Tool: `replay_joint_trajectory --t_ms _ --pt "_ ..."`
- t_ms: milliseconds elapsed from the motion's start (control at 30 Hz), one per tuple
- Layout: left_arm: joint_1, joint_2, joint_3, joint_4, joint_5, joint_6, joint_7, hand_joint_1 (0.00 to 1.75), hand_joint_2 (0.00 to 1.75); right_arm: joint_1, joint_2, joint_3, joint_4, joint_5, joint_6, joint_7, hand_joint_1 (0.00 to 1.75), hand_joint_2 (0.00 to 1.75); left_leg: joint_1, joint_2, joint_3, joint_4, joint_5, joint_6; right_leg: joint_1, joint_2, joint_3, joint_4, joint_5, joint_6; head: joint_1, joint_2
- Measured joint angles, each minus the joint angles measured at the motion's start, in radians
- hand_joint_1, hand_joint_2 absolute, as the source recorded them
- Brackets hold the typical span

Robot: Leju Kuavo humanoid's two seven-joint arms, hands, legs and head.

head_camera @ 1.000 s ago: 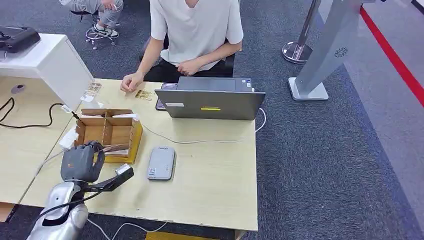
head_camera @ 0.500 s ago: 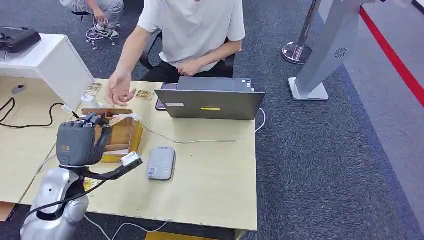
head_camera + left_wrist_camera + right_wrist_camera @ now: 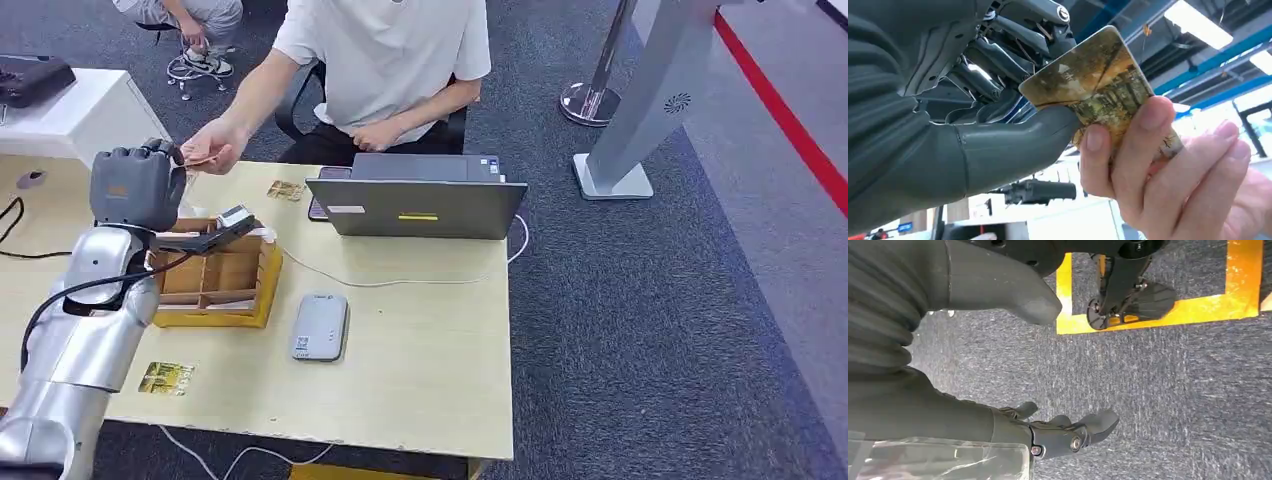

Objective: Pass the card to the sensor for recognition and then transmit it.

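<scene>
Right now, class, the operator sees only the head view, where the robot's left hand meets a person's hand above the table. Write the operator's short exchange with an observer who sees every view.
Operator: Is the left hand holding the card? Its back blocks me.
Observer: Yes. The left wrist view shows a golden-brown picture card pinched between its grey thumb and dark fingers.
Operator: Does the person's hand grip it too?
Observer: Yes, the person's fingers grip the card's other end.
Operator: And the right hand?
Observer: The right hand hangs over dark grey carpet, fingers apart, holding nothing.
</scene>
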Motion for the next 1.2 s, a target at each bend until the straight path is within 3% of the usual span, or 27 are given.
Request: replay_joint_trajectory --t_ms 100,133,467,667,767,867,967,1033,1100,1167,1200 --pt "-0.012 0.000 -0.010 0.026 0.004 0.000 0.000 1.75 1.75 0.000 0.000 0.005 0.000 0.001 0.000 0.000 0.00 1.75 0.000 0.001 -0.003 0.000 -0.001 -0.001 0.000 0.001 -0.003 0.000 0.000 0.000 0.000 0.000" --pt "-0.016 -0.001 -0.013 0.034 0.004 0.000 0.000 0.00 1.75 0.000 0.000 0.005 0.000 0.001 0.001 0.000 0.00 1.75 0.000 0.001 -0.004 0.000 -0.001 0.000 0.000 0.001 -0.004 -0.001 0.000 0.000 0.000 0.000" --pt "-0.018 0.000 -0.021 0.058 0.030 0.015 -0.006 0.00 1.75 -0.001 0.000 0.008 0.000 0.008 0.002 0.001 0.00 1.75 0.000 0.000 -0.006 0.000 -0.002 0.000 0.000 -0.001 -0.006 -0.001 -0.001 0.000 0.000 0.000" --pt "0.148 0.089 -0.016 -0.103 0.133 0.016 -0.042 0.00 1.75 0.009 -0.002 0.003 0.000 -0.025 -0.003 -0.011 0.00 1.75 0.000 0.002 -0.005 -0.001 -0.002 -0.001 0.000 0.001 -0.005 0.001 -0.001 0.000 0.000 0.000" --pt "0.270 0.142 0.037 -0.218 0.313 -0.004 -0.102 0.00 1.75 0.013 -0.004 -0.009 0.000 -0.052 -0.005 -0.025 0.00 1.75 0.000 0.002 -0.006 -0.002 -0.002 -0.001 0.000 0.002 -0.005 0.001 -0.001 0.000 0.000 0.000" --pt "0.445 0.184 0.209 -0.336 0.722 -0.081 -0.240 0.00 1.75 0.017 -0.005 -0.034 0.000 -0.079 -0.011 -0.032 0.00 1.75 0.000 0.007 -0.004 -0.002 -0.004 -0.002 0.000 0.007 -0.006 0.001 -0.003 -0.001 -0.001 0.000" --pt "0.568 0.183 0.471 -0.358 1.049 -0.264 -0.384 0.00 1.75 0.023 -0.014 -0.059 0.000 -0.101 -0.004 -0.028 0.00 1.75 0.001 0.007 -0.004 -0.002 -0.005 -0.002 0.001 0.006 -0.007 0.001 -0.004 -0.003 0.000 0.000" --pt "0.601 0.176 0.651 -0.349 1.192 -0.412 -0.422 0.00 1.75 0.024 -0.021 -0.075 0.000 -0.109 -0.006 -0.029 0.00 1.75 0.001 0.006 -0.005 -0.002 -0.005 -0.002 0.001 0.005 -0.007 0.001 -0.005 -0.003 0.000 0.000" --pt "0.613 0.167 0.839 -0.302 1.305 -0.542 -0.423 0.00 1.75 0.023 -0.028 -0.091 0.000 -0.120 -0.011 -0.031 0.00 1.75 0.001 0.006 -0.005 -0.003 -0.005 -0.003 0.001 0.005 -0.006 0.002 -0.005 -0.003 0.000 0.000" --pt "0.615 0.160 1.020 -0.220 1.337 -0.617 -0.449 0.00 1.75 0.024 -0.032 -0.105 0.000 -0.125 -0.016 -0.031 0.00 1.75 0.001 0.006 -0.003 -0.003 -0.006 -0.003 0.001 0.005 -0.006 0.002 -0.005 -0.003 -0.001 0.000" --pt "0.613 0.157 1.097 -0.179 1.322 -0.611 -0.468 0.00 1.75 0.025 -0.033 -0.109 0.000 -0.124 -0.019 -0.030 0.00 1.75 0.001 0.006 -0.003 -0.003 -0.006 -0.003 0.001 0.005 -0.006 0.002 -0.005 -0.003 0.000 0.000"
